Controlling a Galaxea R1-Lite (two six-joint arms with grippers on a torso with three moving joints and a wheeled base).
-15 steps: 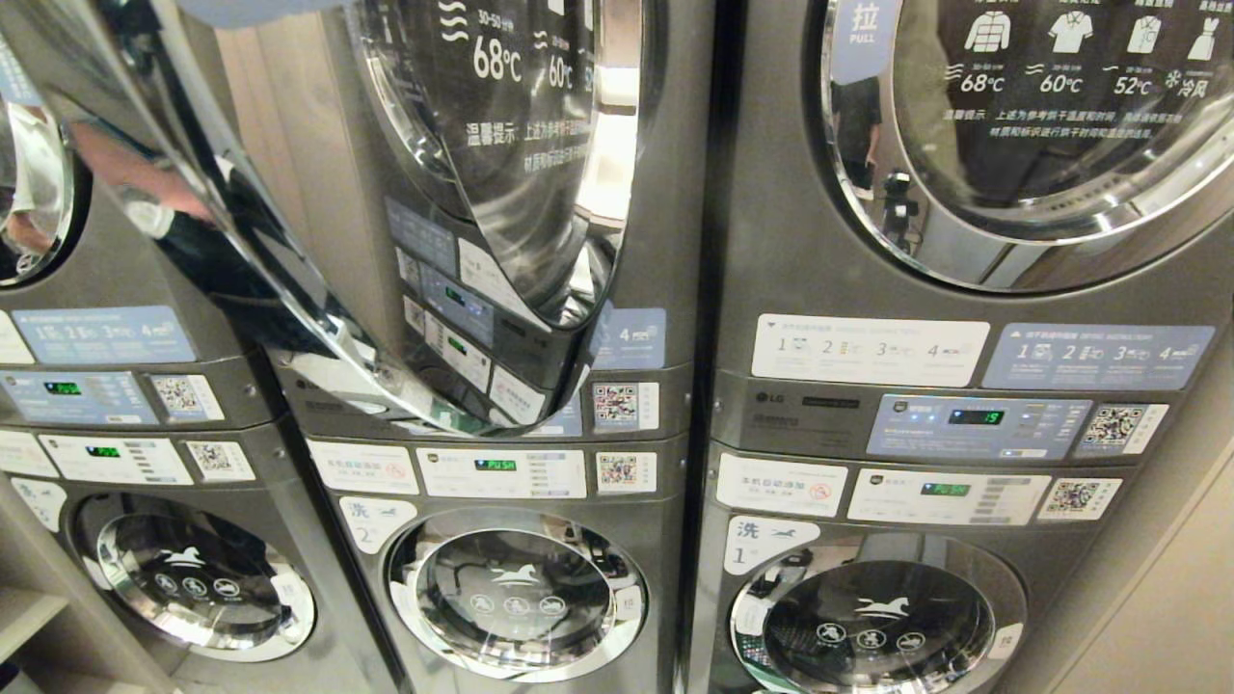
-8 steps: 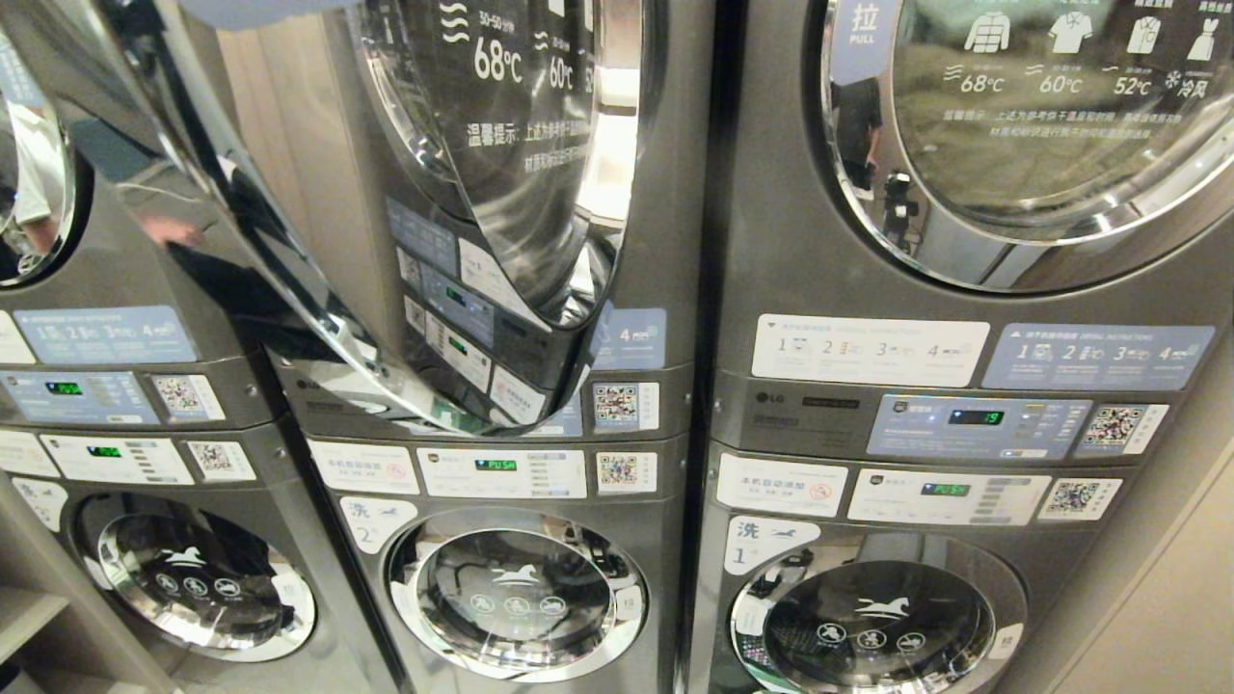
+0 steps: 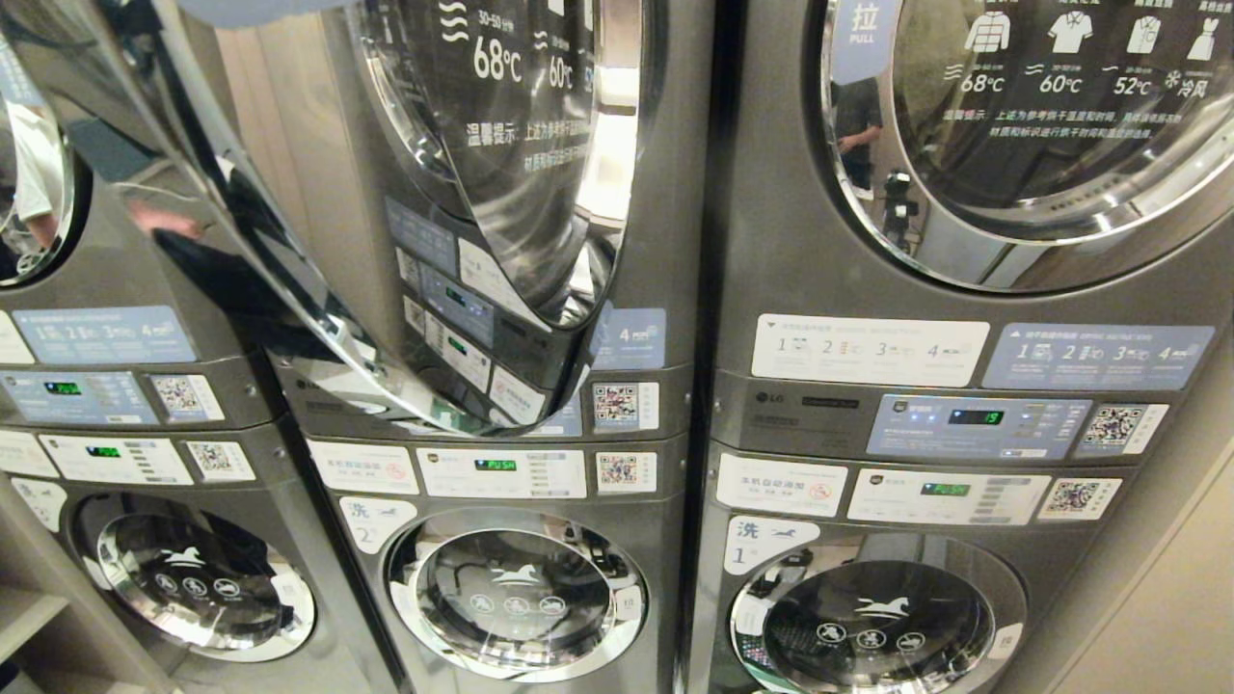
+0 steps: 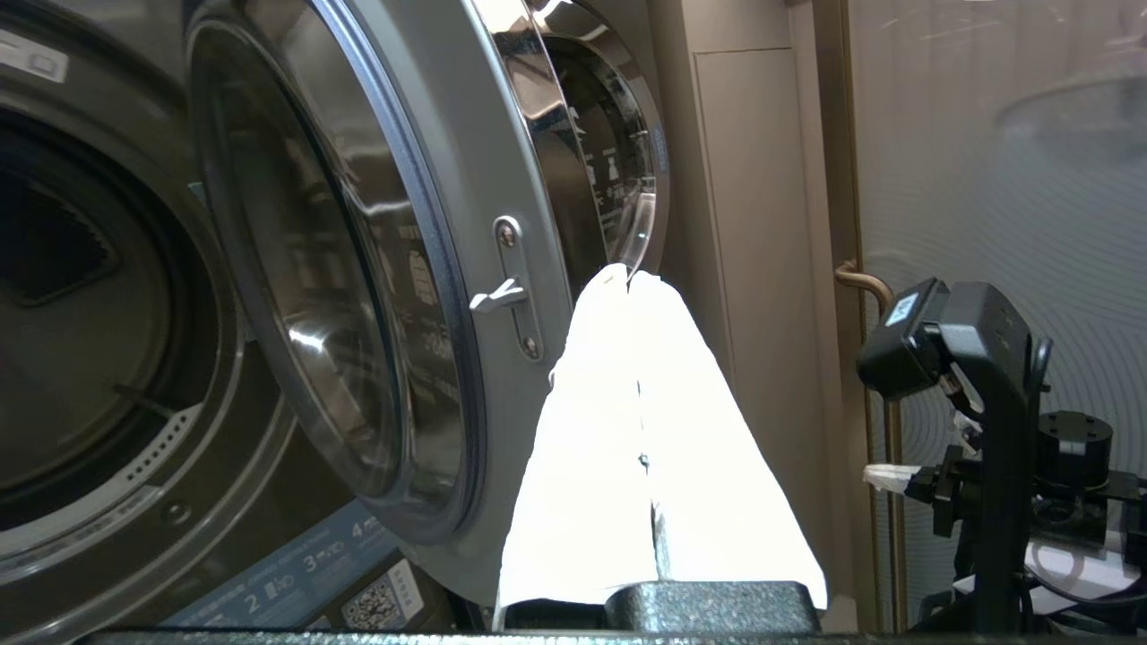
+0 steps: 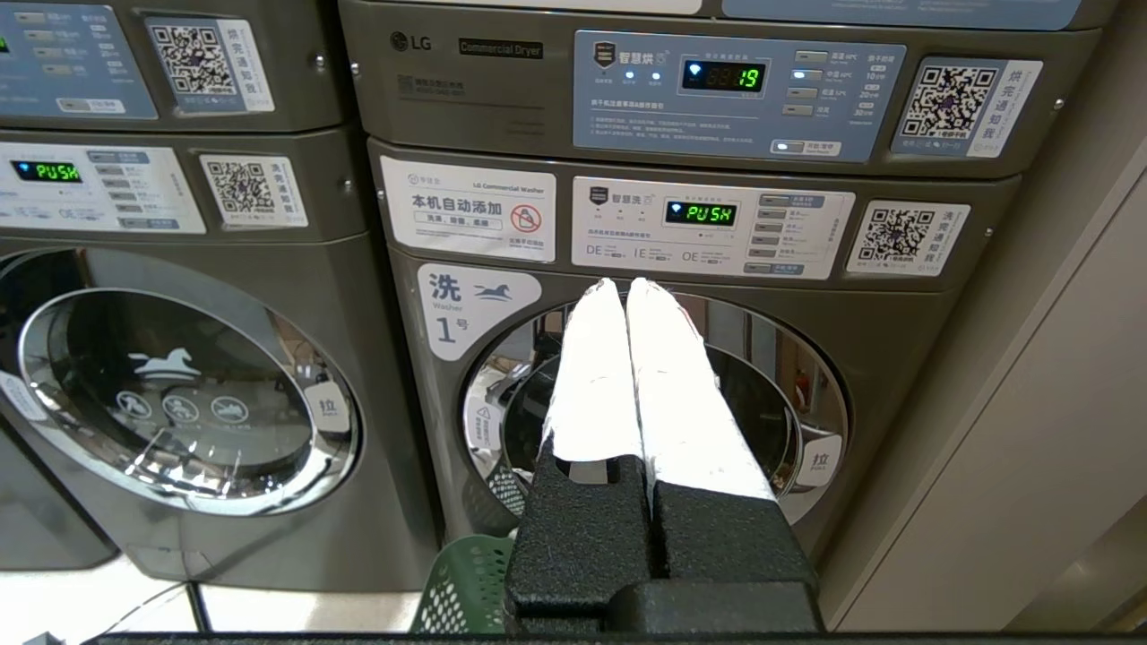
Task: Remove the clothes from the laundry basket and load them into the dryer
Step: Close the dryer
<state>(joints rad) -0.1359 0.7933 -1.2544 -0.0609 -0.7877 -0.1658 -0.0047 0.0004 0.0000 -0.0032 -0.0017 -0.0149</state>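
Now left tool (image 4: 627,279) pinched closed, empty, beside open dryer door (image 4: 358,269); right tool (image 5: 620,287) closed, empty, before washer (image 5: 663,394).

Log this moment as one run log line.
dryer door: open | left gripper: shut, empty, beside door | right gripper: shut, empty, parked before washer | green basket: below

Just above the right arm's closed jaws, the washer panel (image 5: 712,227) shows "PUSH" in green. The door badge (image 5: 475,307) beside their tips reads "洗 Washer 1号". Higher up, the dryer panel (image 5: 538,67) carries "LG Commercial Dryer" and displays "19". The open dryer door (image 3: 501,106) shows "68°C" and "60°C".
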